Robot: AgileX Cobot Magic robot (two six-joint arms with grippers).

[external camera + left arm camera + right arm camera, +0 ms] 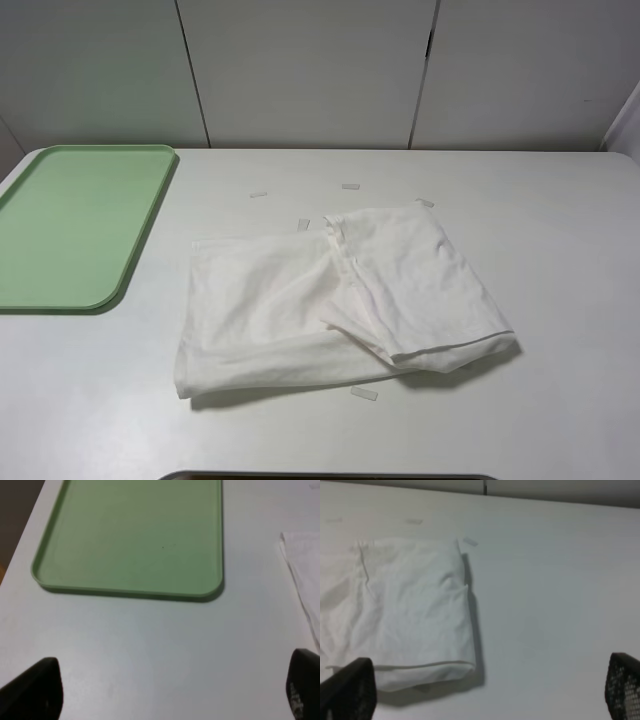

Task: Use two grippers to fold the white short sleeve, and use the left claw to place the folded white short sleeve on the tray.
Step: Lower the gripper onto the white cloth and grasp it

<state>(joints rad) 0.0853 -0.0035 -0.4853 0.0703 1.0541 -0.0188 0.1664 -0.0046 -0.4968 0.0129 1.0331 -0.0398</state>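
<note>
The white short sleeve (330,300) lies partly folded on the white table, its right part doubled over on top. It also shows in the right wrist view (405,610), and its edge shows in the left wrist view (302,575). The pale green tray (75,225) lies empty at the table's left; it also shows in the left wrist view (130,535). Neither arm appears in the exterior view. The left gripper (170,690) is open and empty above bare table near the tray. The right gripper (490,690) is open and empty, near the shirt's right edge.
Several small clear tape strips (363,393) lie on the table around the shirt. White wall panels (310,70) stand behind the table. A dark edge (330,476) shows at the bottom of the exterior view.
</note>
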